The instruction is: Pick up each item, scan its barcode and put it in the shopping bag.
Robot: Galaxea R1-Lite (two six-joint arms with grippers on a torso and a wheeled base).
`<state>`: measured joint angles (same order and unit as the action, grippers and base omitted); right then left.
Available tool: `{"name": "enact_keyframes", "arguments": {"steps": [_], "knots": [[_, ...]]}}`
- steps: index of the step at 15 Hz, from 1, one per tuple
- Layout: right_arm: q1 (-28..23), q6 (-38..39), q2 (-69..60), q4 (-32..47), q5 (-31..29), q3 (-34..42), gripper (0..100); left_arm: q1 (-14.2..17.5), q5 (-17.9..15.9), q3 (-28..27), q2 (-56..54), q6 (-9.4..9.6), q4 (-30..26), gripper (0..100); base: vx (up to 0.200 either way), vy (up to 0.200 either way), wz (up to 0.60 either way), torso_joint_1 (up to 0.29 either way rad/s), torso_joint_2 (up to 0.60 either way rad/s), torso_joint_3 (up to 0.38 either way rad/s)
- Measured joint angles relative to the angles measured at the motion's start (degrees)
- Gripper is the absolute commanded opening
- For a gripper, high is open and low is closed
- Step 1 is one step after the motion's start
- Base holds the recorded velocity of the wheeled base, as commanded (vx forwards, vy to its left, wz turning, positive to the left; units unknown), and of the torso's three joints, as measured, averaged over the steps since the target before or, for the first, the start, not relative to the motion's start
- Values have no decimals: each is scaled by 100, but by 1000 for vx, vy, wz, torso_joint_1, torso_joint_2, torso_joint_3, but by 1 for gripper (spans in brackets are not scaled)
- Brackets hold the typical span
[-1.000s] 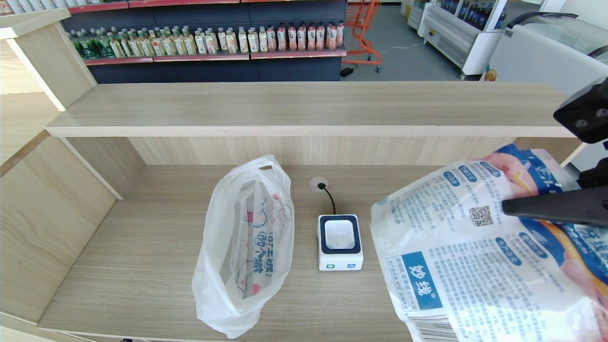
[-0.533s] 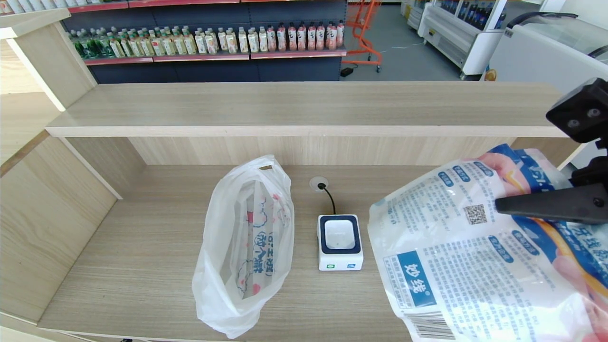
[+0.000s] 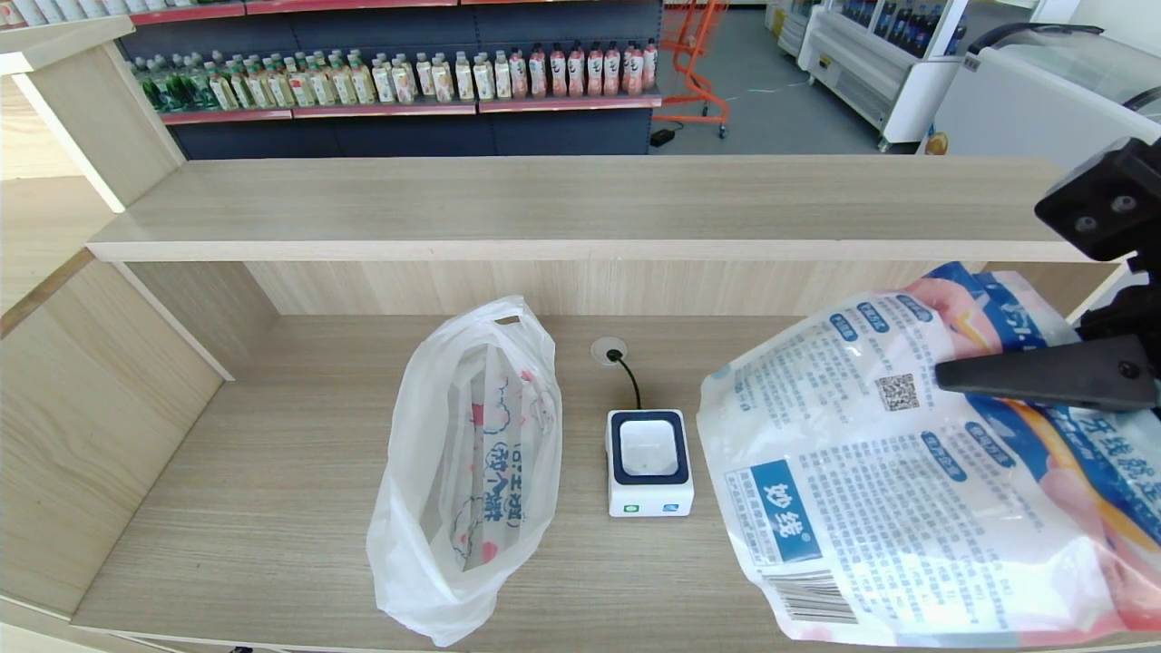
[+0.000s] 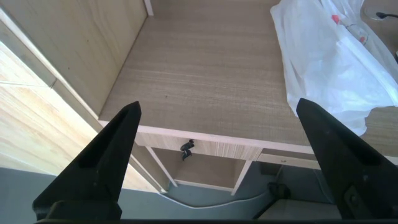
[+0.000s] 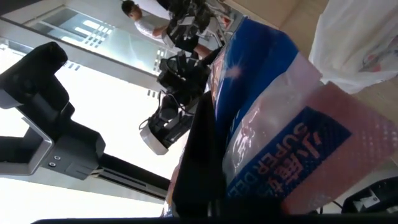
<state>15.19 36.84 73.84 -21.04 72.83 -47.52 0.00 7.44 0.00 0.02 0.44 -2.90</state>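
One shopping bag (image 3: 472, 472) and one scanner (image 3: 648, 462) sit on the tabletop (image 3: 272, 490). At right, the right gripper (image 3: 961, 379) has its fingers clamped on one package (image 3: 889, 472). The left gripper (image 4: 219, 107) has its fingers spread apart.

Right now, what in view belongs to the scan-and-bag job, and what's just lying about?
Job: blue-and-pink printed plastic pack, held in the right gripper; white square barcode scanner; white plastic shopping bag.
Lying about: shelved drink bottles; orange metal cart; white chest freezer.

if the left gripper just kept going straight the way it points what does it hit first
The left gripper would probably meet the bare counter top near its front edge; the shopping bag lies beside that line. Depth is unclear.
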Motion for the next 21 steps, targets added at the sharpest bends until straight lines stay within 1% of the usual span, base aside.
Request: {"name": "enact_keyframes", "arguments": {"steps": [1,2,3,4,5,7,9,13,19,21], "knots": [[-4,-39,30,-66,-2,-2,0,0,0,0,0,0,0,100,0,0,0,0,0,0],[-4,-261,68,-167,-10,37,0,0,2,0,0,0,1,100,0,0,0,0,0,0],[-4,-657,110,-266,-32,107,0,0,0,0,0,0,0,100,0,0,0,0,0,0],[-9,-1230,173,-318,-106,179,0,0,0,0,-2,0,1,100,0,0,0,0,0,0],[-10,-1977,251,-345,-268,234,0,0,2,0,-2,0,1,100,0,0,0,0,0,0],[-17,-3380,505,-369,-856,315,0,0,2,0,0,0,1,100,0,0,0,0,0,0],[-59,-4467,879,-369,-1360,351,0,0,0,0,0,0,1,100,0,0,0,0,0,0],[-95,-6752,1775,-372,-1866,279,0,0,2,0,0,0,0,100,0,0,0,0,0,0],[57,-8247,2876,-395,-1961,-52,0,0,2,0,0,0,1,100,0,0,0,0,0,0],[62,-8446,3128,-471,-1961,-179,0,0,0,0,0,0,1,100,0,0,0,0,0,0]]}}
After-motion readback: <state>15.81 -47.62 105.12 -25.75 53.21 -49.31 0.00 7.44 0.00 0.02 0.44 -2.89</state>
